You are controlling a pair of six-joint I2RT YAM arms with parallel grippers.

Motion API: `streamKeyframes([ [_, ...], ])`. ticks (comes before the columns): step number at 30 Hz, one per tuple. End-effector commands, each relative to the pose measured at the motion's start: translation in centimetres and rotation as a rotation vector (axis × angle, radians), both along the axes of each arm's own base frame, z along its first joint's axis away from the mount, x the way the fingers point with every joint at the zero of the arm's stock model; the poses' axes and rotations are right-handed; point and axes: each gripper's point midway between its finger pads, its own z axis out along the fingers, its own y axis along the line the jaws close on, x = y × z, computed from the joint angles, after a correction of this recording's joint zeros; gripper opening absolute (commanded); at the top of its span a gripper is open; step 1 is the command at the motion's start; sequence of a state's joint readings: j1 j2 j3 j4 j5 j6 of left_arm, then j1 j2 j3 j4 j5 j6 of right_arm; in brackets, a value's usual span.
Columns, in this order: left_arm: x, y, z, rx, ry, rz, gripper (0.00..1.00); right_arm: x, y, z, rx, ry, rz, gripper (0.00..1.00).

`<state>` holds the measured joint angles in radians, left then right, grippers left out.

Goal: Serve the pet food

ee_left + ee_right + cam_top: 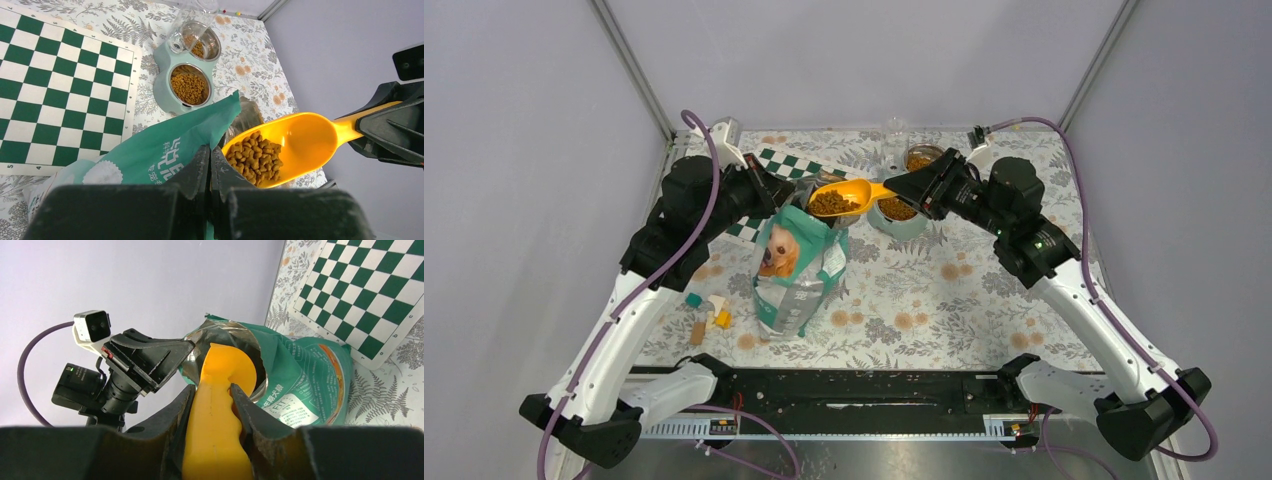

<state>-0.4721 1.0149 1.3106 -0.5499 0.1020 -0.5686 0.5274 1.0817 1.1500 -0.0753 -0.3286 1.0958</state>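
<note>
**Left jaws:** pressed fully together on the top edge of the teal bag [796, 270], beside its open mouth. The bag stands upright on the worktop [944, 290].

**Right jaws:** partly apart, clamped on the handle of the orange scoop [300, 140]. We see the scoop's bowl hanging over the bag's mouth. We cannot tell whether it touches the rim.

**Pet food** [255, 157]**:** a heap in the scoop's bowl. More lies in both steel bowls of the pale green feeder [165, 85].

**Edges and room:**
- The feeder sits just beyond the bag, beneath the scoop's handle and the right jaws.
- A chequered mat [60, 90] lies flat to the feeder's left.
- A few small pieces [709, 315] lie near the bag's left foot.
- We note bare flowered worktop right of the bag and nearer than the feeder.
- Walls close the back and both sides.
</note>
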Motion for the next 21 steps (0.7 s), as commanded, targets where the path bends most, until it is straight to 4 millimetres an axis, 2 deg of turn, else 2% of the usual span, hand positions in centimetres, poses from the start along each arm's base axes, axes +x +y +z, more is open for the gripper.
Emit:
streamKeyframes([
  [1,-0.9,0.4,6.6,-0.106,-0.183,0.003,0.00,0.3,-1.1,2.4,0.010,-0.112,-0.052,0.00],
  [13,-1.3,0.1,7.4,-0.116,-0.180,-0.025,0.00,-0.2,0.0,4.9,-0.086,-0.393,0.054,0.00],
  [21,-1.5,-0.1,7.7,-0.122,-0.202,-0.042,0.00,-0.8,0.1,5.9,-0.059,-0.516,0.075,0.00],
])
